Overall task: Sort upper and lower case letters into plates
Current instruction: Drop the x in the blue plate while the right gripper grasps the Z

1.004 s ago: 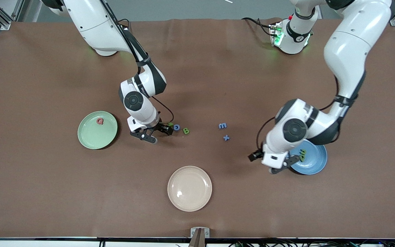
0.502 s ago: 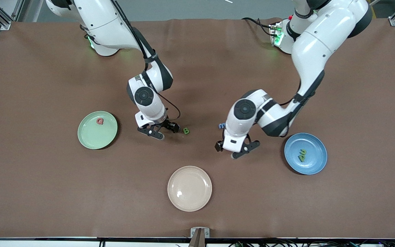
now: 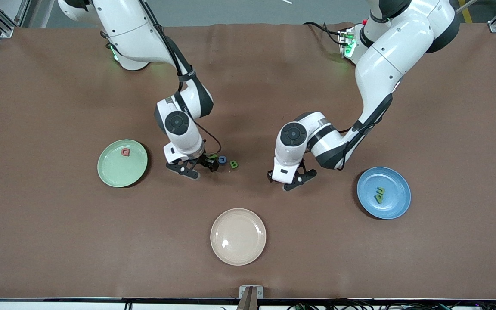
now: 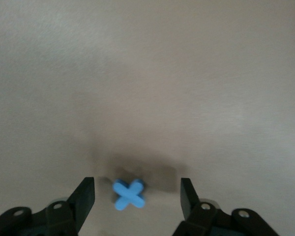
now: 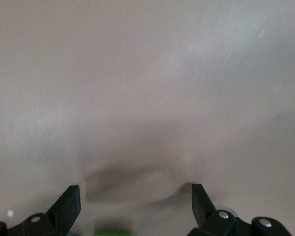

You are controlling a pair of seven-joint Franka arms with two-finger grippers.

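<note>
Lying flat on the brown table (image 3: 58,241), the blue x (image 4: 129,194) sits between the spread fingers of the left gripper (image 4: 136,196), untouched on either side. It looks light, stiff and small, likely to skid if nudged, so pinching across its crossed arms seems safest. The right gripper (image 3: 196,166) hangs low, fingers spread, over the green N (image 5: 111,231), beside the blue G (image 3: 222,160) and green B (image 3: 233,164). Pink Q (image 3: 125,152) rests in the mint plate (image 3: 114,178); green p (image 3: 379,198) and green u (image 3: 380,190) lie in the blue plate (image 3: 398,206).
</note>
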